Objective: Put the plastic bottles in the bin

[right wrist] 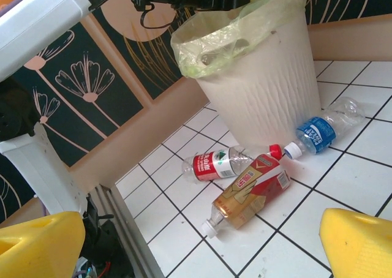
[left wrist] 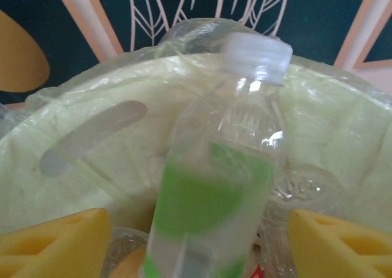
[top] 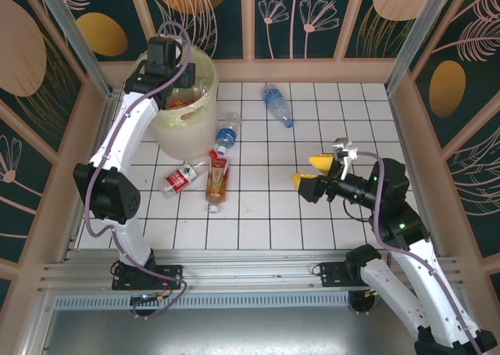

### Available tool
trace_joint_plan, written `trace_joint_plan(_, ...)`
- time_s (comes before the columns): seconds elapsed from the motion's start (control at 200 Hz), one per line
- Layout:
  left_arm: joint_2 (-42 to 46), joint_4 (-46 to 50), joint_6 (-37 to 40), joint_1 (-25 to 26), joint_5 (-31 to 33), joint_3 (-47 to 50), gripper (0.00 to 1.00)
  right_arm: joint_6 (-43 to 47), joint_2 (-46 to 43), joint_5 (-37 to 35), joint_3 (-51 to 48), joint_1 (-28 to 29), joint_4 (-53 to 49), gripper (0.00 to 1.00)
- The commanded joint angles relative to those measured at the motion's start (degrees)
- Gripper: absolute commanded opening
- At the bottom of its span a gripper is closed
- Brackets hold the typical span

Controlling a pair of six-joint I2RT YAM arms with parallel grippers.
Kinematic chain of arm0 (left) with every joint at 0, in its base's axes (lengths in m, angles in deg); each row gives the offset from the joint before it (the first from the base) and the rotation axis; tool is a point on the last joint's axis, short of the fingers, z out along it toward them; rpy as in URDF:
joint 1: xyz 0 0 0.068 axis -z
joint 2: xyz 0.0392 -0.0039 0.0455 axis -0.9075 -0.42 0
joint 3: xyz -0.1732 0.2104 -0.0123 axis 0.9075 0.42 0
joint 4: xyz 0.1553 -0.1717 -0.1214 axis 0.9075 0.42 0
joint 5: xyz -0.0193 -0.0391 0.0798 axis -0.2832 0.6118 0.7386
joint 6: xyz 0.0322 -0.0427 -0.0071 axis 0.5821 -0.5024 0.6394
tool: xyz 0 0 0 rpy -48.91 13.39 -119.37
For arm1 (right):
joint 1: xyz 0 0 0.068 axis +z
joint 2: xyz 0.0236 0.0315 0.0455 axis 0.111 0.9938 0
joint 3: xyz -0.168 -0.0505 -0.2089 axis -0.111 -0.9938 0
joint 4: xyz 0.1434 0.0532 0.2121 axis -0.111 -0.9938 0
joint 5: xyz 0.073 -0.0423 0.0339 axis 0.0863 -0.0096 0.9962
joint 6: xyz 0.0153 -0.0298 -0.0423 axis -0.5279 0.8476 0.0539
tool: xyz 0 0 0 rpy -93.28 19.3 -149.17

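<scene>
My left gripper (top: 173, 95) hangs over the bin (top: 186, 132), a pale cream bucket with a clear liner. In the left wrist view its yellow fingers (left wrist: 55, 244) stand wide apart, and a blurred green-labelled bottle (left wrist: 214, 186) with a white cap sits between them, touching neither, with the bin's inner wall (left wrist: 92, 161) behind. My right gripper (top: 311, 172) is open over the tiles right of centre, holding nothing. On the floor by the bin lie a red-labelled bottle (right wrist: 217, 165), an orange tea bottle (right wrist: 251, 189) and a blue-labelled bottle (right wrist: 318, 133).
A further blue-labelled bottle (top: 277, 105) lies alone on the far tiles near the back wall. Other bottles (left wrist: 306, 186) lie inside the bin. Wooden rails and patterned panels enclose the white tiled floor (top: 344, 230); the bin (right wrist: 269, 88) stands in the far left corner.
</scene>
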Motion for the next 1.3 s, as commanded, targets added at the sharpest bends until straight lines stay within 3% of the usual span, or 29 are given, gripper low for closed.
trace_joint_plan(0.0,1.4,0.4,-2.5,-0.8,-3.1,-0.9,0.85,0.4,-0.8,-1.0,1.0,0.3,-0.1,0.99)
trace_joint_plan(0.165,4.8,-0.8,-5.2,-1.0,-5.4,-0.3,0.98,-0.1,-1.0,-0.3,0.2,0.4,1.1,0.99)
trace_joint_plan(0.42,17.4,-13.4,-10.5,-0.9,-17.2,12.1,0.98,-4.1,-1.6,2.1,-5.2,0.3,9.7,0.98)
trace_joint_plan(0.716,30.3,-20.8,-14.9,-0.8,-35.5,26.3,0.99,-5.6,7.5,-10.5,-6.3,0.4,11.3,0.89)
trace_joint_plan(0.961,41.2,-25.5,-24.0,1.3,-46.9,42.1,0.99,2.6,23.6,-18.0,-0.8,0.4,11.0,0.77)
trace_joint_plan(1.116,46.6,-27.8,-28.3,9.3,-43.3,50.9,0.99,6.9,35.8,-23.0,4.1,-0.7,12.0,0.76)
trace_joint_plan(1.296,51.9,-40.0,-36.4,14.2,-40.6,65.3,0.98,12.5,50.6,-25.8,12.2,-3.3,13.1,0.74)
